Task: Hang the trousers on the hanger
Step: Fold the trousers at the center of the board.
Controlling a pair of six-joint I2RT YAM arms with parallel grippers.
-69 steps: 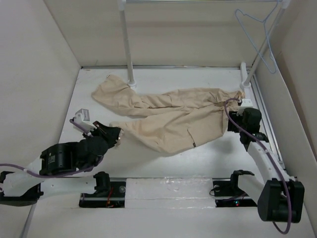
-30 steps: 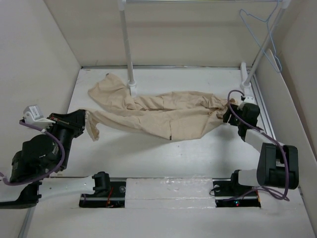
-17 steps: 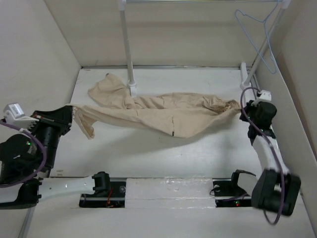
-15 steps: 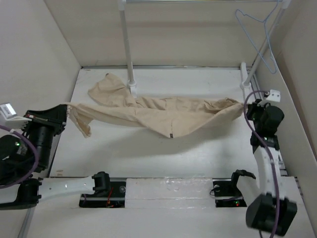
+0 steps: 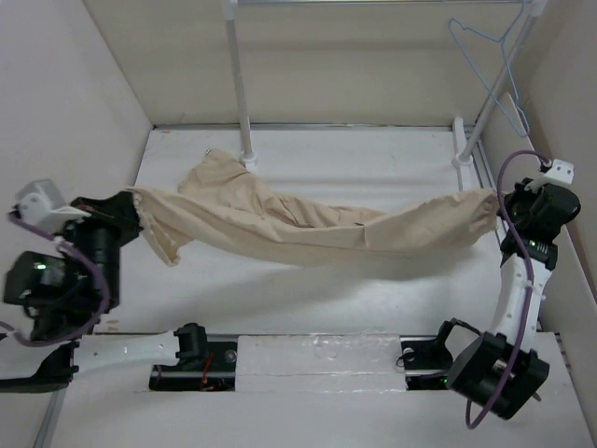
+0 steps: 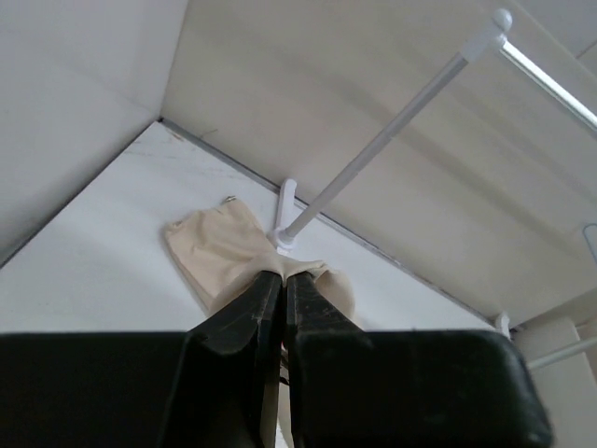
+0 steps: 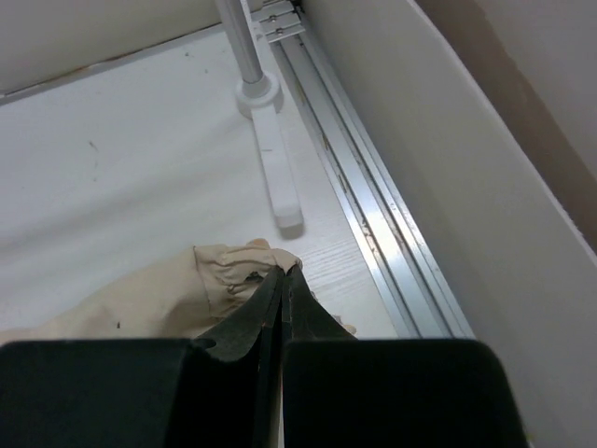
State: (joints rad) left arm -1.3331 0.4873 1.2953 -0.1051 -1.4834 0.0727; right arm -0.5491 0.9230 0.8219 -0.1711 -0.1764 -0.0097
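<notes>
The beige trousers (image 5: 308,224) hang stretched in the air between both arms, sagging a little in the middle, one leg end (image 5: 219,166) still trailing by the rack pole's foot. At the left side my left gripper (image 5: 131,201) is shut on one end of the cloth (image 6: 219,252), with fabric bunched around its tips (image 6: 283,273). By the right wall my right gripper (image 5: 499,198) is shut on the other end, a crumpled fold (image 7: 229,271) pinched at its tips (image 7: 283,271). The pale blue wire hanger (image 5: 490,70) hangs on the rack at the top right, above the right gripper.
A white rack pole (image 5: 238,79) stands at the back centre on a round foot (image 5: 248,157). A second slanted pole (image 5: 494,89) and its foot (image 7: 256,93) stand at the right, beside a metal rail (image 7: 373,224) along the wall. Walls close in on both sides.
Both arms have lifted and drawn apart, raising the trousers off the table into a taut span. The right gripper has shut on the cloth end and moved out toward the right wall.
</notes>
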